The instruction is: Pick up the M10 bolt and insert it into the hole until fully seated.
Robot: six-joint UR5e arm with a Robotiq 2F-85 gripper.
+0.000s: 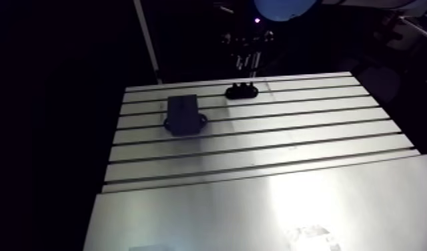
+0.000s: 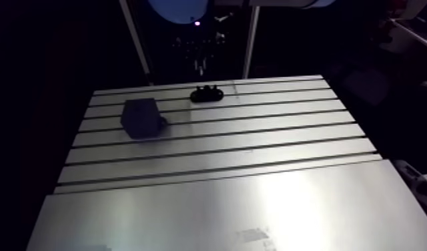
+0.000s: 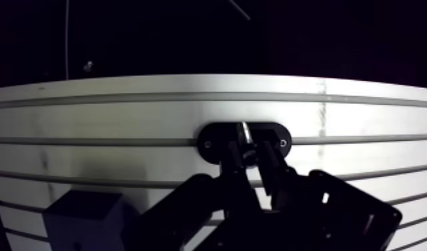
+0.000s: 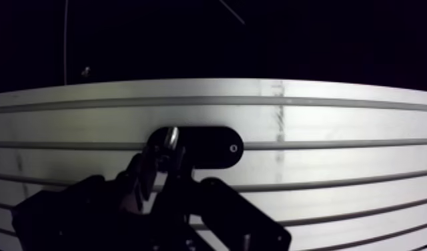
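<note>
Gripper [image 3: 249, 151] fingers clenched on shiny silver M10 bolt [image 3: 245, 132], over blk oval holder [image 3: 213, 141].

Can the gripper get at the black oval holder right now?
Probably yes: the gripper hangs right over the black oval holder, the bolt is held between its fingers, and the dark block sits well aside.

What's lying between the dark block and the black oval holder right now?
Nothing. In the arm view only bare slotted table separates the dark block from the black oval holder.
</note>
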